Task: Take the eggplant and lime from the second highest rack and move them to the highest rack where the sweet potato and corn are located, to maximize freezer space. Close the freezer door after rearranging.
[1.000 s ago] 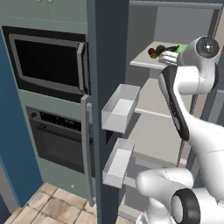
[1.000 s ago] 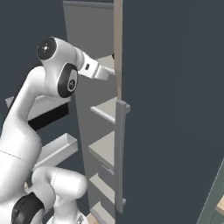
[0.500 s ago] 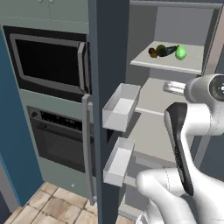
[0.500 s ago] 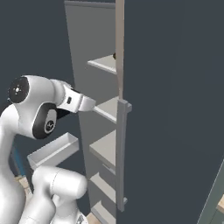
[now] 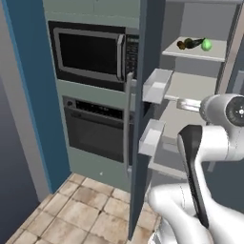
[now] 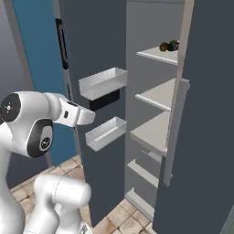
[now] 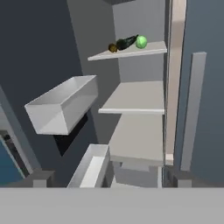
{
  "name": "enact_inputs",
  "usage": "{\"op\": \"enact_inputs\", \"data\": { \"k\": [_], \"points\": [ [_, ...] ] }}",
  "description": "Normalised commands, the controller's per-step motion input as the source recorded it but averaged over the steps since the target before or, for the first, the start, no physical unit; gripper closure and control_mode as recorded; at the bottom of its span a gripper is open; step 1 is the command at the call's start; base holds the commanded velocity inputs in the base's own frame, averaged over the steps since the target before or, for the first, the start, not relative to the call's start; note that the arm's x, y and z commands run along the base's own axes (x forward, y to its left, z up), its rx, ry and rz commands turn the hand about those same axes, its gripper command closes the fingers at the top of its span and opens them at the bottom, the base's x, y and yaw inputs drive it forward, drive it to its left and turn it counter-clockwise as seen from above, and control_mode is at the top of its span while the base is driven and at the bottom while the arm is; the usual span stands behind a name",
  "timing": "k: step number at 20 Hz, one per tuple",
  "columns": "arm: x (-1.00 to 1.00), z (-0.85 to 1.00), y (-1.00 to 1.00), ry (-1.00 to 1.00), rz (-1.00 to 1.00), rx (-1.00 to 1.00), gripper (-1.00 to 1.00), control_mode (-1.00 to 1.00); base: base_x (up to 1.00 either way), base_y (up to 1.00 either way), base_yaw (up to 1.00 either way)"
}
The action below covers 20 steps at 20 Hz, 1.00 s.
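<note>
On the highest visible shelf (image 7: 131, 51) of the freezer (image 6: 151, 68) lie a small brown sweet potato (image 7: 113, 47), a dark elongated item (image 7: 127, 42) and a bright green piece (image 7: 141, 42), side by side near the shelf's front edge. The shelf below (image 7: 135, 97) is bare. The freezer door (image 5: 145, 119) stands swung out, its two translucent bins (image 7: 63, 105) facing the shelves. The gripper (image 7: 105, 179) sits low in front of the compartment, its fingers (image 7: 43, 177) spread wide and holding nothing. Left of the door is a microwave (image 5: 88, 55) above an oven (image 5: 97, 128).

Flat even rendered light, soft shadow under door bins, slightly blurry, far items perhaps indistinct
</note>
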Motion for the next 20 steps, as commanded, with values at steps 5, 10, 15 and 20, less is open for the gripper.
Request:
{"op": "enact_inputs", "data": {
  "k": [5, 10, 15, 20],
  "points": [
    [0.00, 0.00, 0.00, 0.00, 0.00, 0.00, -1.00, 1.00, -0.14, 0.96, -0.13],
    [0.00, 0.00, 0.00, 0.00, 0.00, 0.00, -1.00, 1.00, 0.03, 1.00, -0.32],
    [0.00, 0.00, 0.00, 0.00, 0.00, 0.00, -1.00, 1.00, 0.31, 0.99, -0.51],
    [0.00, 0.00, 0.00, 0.00, 0.00, 0.00, -1.00, 1.00, 0.54, 0.97, -0.53]
  ]
}}
